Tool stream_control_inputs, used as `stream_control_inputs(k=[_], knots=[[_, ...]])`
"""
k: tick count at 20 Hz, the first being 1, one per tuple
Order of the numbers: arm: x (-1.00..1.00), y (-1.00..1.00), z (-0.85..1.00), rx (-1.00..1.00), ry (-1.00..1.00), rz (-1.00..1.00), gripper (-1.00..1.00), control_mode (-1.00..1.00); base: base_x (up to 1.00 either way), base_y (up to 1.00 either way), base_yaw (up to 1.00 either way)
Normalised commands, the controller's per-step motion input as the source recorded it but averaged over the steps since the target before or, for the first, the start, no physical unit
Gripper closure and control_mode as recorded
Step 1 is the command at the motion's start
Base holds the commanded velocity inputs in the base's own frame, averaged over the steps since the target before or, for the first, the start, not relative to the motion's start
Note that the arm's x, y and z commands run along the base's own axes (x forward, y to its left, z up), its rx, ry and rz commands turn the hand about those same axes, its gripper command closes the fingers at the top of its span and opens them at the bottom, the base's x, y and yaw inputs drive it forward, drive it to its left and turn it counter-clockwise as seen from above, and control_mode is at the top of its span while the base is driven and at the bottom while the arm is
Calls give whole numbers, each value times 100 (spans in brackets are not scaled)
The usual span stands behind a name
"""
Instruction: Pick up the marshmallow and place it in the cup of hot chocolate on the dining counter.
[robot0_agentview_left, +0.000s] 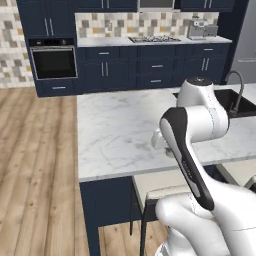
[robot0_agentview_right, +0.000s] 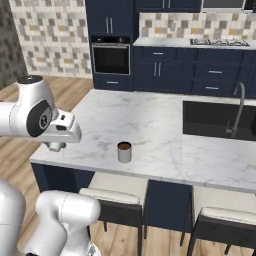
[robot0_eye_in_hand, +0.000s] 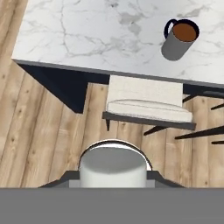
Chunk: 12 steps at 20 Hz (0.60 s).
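We are looking down past the gripper (robot0_eye_in_hand: 113, 180), whose dark fingers (robot0_eye_in_hand: 64, 178) are pressing in on both sides of the marshmallow (robot0_eye_in_hand: 113, 168) at the bottom centre of the hand view, so the tool is closed narrowly around it. The marshmallow is hanging over the wood floor (robot0_eye_in_hand: 39, 131), short of the counter's edge. In the right base view the gripper (robot0_agentview_right: 55, 146) is sitting at the left of the frame, just off the counter's near left corner.

Just beyond, a stool (robot0_eye_in_hand: 146, 98) with a pale cushion is standing tucked against the navy base, under the counter (robot0_eye_in_hand: 78, 35) edge. On the marble, in the upper right of the hand view, the cup (robot0_eye_in_hand: 177, 41) is standing upright near the front edge with brown liquid showing inside. In the right base view the cup (robot0_agentview_right: 124, 152) is standing near the front edge of the counter (robot0_agentview_right: 150, 117), above that stool (robot0_agentview_right: 110, 197).

Farther back at the right a dark sink (robot0_agentview_right: 215, 120) with a curved faucet (robot0_agentview_right: 239, 107) is set into the counter.

Across the room we are seeing navy cabinets (robot0_agentview_right: 160, 70), a black oven (robot0_agentview_right: 111, 57), a cooktop (robot0_agentview_left: 154, 39) and a tiled wall (robot0_agentview_right: 50, 35).
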Motion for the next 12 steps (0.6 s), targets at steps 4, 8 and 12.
stream_control_inputs(k=[4, 8, 12], knots=[[59, -5, -2, 3, 8, -3, 100, -100, 0, 0, 0], [85, 0, -4, 0, 17, -1, 100, -100, 0, 0, 0], [88, -15, -12, 0, 19, 0, 100, -100, 0, 0, 0]])
